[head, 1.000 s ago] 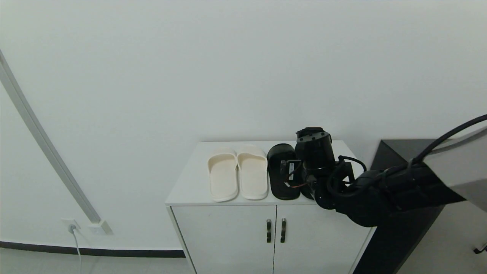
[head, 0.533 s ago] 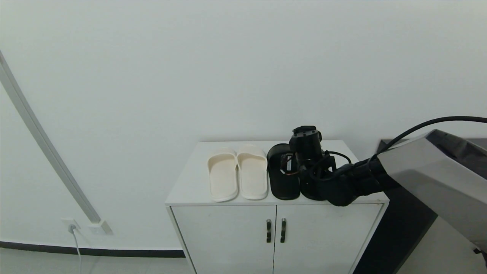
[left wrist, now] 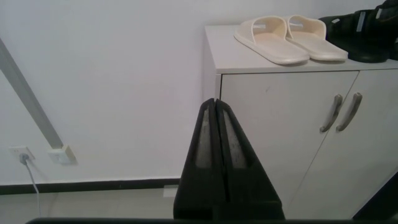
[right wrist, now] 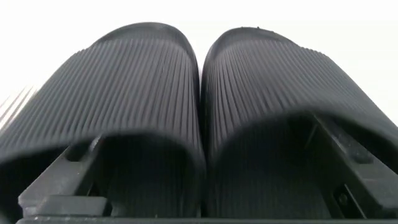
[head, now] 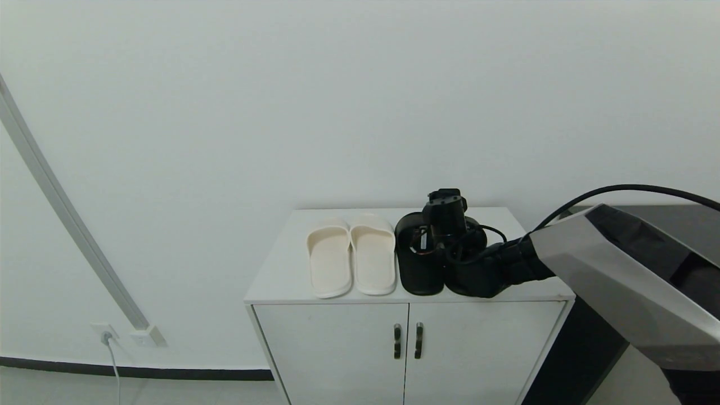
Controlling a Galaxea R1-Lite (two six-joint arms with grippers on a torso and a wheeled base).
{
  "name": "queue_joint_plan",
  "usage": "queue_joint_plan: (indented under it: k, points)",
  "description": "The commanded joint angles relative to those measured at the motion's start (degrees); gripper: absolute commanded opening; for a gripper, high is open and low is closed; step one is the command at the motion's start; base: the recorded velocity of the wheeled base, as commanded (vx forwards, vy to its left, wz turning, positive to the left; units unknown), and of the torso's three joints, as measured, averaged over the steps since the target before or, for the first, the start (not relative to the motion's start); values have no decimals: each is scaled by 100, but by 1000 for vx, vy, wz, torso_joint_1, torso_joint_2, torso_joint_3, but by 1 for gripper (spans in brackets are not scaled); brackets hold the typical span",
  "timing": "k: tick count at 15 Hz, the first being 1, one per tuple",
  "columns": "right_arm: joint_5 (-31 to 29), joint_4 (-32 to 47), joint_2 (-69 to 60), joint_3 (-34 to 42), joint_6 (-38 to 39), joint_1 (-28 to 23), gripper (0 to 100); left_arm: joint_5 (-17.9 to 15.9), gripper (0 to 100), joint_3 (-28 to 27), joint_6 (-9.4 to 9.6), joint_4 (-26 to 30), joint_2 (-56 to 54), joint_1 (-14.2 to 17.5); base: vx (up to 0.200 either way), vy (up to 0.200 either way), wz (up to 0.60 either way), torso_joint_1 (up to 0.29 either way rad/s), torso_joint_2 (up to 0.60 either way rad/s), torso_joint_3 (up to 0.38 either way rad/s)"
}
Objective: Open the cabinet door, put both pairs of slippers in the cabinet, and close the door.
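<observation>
A white cabinet (head: 279,275) stands against the wall, both doors (head: 337,354) closed, with twin dark handles (head: 397,341) at the middle. A pair of white slippers (head: 351,256) lies on its top, and a pair of black slippers (head: 416,264) lies side by side just to their right. My right gripper (head: 444,225) is at the black pair. In the right wrist view it (right wrist: 202,174) is open, one finger (right wrist: 59,183) reaching under each ribbed strap (right wrist: 137,93). My left gripper (left wrist: 216,124) is shut on nothing, low and left of the cabinet front.
A black unit (head: 585,349) stands right against the cabinet's right side. A wall socket with a cable (head: 104,334) and a slanted grey conduit (head: 62,208) are on the wall to the left. Open floor lies in front of the doors.
My right arm has pushed forward over the cabinet top and in toward the black slippers. Both pairs of slippers and the doors have stayed put.
</observation>
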Motion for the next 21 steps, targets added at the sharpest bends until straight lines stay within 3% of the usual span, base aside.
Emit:
queue_joint_plan:
  k: [1,2,3,7,12,16,21]
  points:
    - [2,-1,188,-194,-8,-25,100,3,0,0,-1,-7,1,1,0,0,0,0,0,0]
    - [2,-27,188,-194,-25,-25,100,3,0,0,-1,-7,1,1,0,0,0,0,0,0]
    - [-7,-71,179,-176,-43,-25,0,3,0,0,-1,2,1,1,0,0,0,0,0,0]
    - [-16,-150,92,-44,-87,-16,0,3,0,0,-1,-7,-7,1,0,0,0,0,0,0]
    - [-7,-282,-638,668,-298,2,0,3,0,0,-9,-7,1,1,0,0,0,0,0,0]
    - [178,-677,-1693,1872,-623,81,0,3,0,0,-1,-7,1,1,0,0,0,0,0,0]
    - [1250,-677,-2967,3427,-825,608,0,3,0,0,-1,-7,1,1,0,0,0,0,0,0]
